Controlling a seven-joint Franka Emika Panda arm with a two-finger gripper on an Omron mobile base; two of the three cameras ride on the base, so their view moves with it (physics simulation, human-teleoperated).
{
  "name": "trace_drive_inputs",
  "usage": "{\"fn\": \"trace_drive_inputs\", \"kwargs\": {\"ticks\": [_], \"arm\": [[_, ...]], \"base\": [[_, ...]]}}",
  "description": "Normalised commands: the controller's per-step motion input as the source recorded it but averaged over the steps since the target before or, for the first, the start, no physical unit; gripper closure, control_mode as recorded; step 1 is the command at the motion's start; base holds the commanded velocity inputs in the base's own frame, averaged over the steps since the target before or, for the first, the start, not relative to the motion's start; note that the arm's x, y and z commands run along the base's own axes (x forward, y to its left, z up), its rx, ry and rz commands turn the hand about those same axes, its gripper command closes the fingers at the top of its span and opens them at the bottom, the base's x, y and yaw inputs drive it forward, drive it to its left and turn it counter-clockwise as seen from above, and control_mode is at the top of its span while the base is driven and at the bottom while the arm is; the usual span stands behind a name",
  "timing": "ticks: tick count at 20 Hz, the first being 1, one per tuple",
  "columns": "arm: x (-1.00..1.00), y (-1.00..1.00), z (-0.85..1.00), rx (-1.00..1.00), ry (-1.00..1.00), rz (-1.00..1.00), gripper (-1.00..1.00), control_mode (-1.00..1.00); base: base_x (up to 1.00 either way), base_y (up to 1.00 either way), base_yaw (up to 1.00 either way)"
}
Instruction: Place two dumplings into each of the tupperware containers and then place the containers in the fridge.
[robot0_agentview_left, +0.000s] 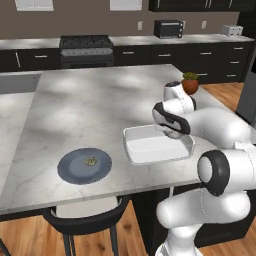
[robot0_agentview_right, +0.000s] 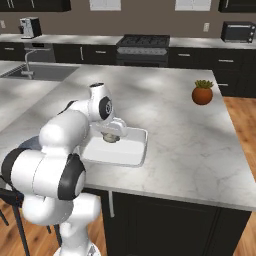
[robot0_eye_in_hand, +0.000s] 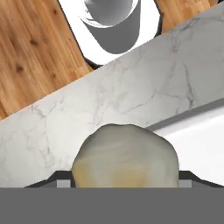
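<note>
The gripper (robot0_agentview_right: 110, 137) is clasping a dumpling (robot0_eye_in_hand: 125, 155) just above the tupperware container (robot0_agentview_left: 150, 149) on the island counter (robot0_agentview_left: 85, 110); a good placement is lowering it well inside the rim before the fingers part.

The marble tabletop (robot0_agentview_left: 80, 107) spreads beneath the pincer (robot0_agentview_right: 111, 137) and out on every side of it. A round blue-grey plate (robot0_agentview_left: 70, 169) lies to the pincer's left, near the front edge. A small potted plant (robot0_agentview_right: 202, 92) stands beyond the pincer to its right. Far behind it, against the back wall, sit a black stove (robot0_agentview_left: 86, 49), a black microwave (robot0_agentview_left: 168, 29) and a white toaster (robot0_agentview_left: 231, 30). A sink (robot0_agentview_right: 35, 72) lies well off to the pincer's left. A dark stool (robot0_agentview_left: 85, 217) stands under the front edge.
</note>
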Motion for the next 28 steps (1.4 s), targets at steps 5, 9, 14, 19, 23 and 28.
{"fn": "trace_drive_inputs", "kwargs": {"ticks": [5,9,14,19,23,28], "arm": [[0.70,-0.04,-0.69,0.00,0.11,0.00,1.00,-1.00],[0.76,-0.22,-0.46,0.00,0.03,0.00,1.00,-1.00],[0.74,-0.24,-0.38,0.00,0.02,0.00,1.00,-1.00],[0.56,-0.17,-0.37,0.00,0.00,0.00,1.00,-1.00],[0.16,-0.07,-0.22,0.00,0.00,-0.02,-1.00,-1.00],[0.12,-0.17,-0.14,0.00,0.00,-0.03,-1.00,-1.00]], "base": [[0.00,0.00,0.00],[0.00,0.00,0.00],[0.00,0.00,0.00],[0.00,0.00,0.00],[0.00,0.00,0.00],[0.00,0.00,0.00]]}}
